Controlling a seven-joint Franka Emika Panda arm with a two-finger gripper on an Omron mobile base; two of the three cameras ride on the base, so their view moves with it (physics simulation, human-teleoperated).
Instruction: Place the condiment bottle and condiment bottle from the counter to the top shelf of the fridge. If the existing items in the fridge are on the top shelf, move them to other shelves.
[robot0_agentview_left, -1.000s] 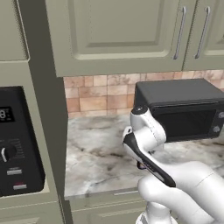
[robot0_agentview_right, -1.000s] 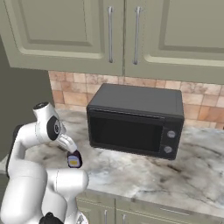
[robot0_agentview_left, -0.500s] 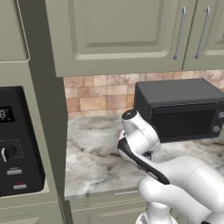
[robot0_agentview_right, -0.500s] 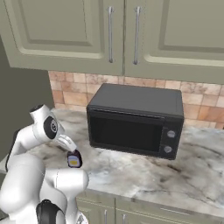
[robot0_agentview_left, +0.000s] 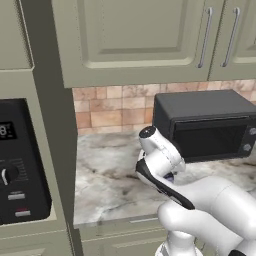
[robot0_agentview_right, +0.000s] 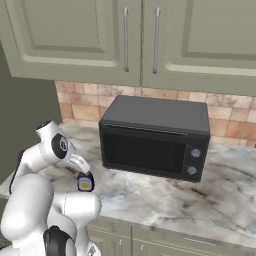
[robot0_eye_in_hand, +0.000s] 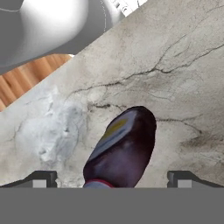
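One bottle lined up between open jaws

One bottle (robot0_eye_in_hand: 122, 146) stands on the counter (robot0_eye_in_hand: 183, 78), in front of the microwave (robot0_agentview_right: 155, 137) and just beside the arm. The gripper (robot0_eye_in_hand: 111, 178) hangs over it with its tips spread wide to either side, touching nothing. Dark brown and glossy, with a yellow-and-white label, the bottle looks rigid, light and probably slick. Its rounded body seems the safest place to pinch; the narrow neck would likely let it swing. Veined marble lies beneath, smooth and hard.

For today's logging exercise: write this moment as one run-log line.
gripper: open | around condiment bottle, not closed | bottle: upright on counter
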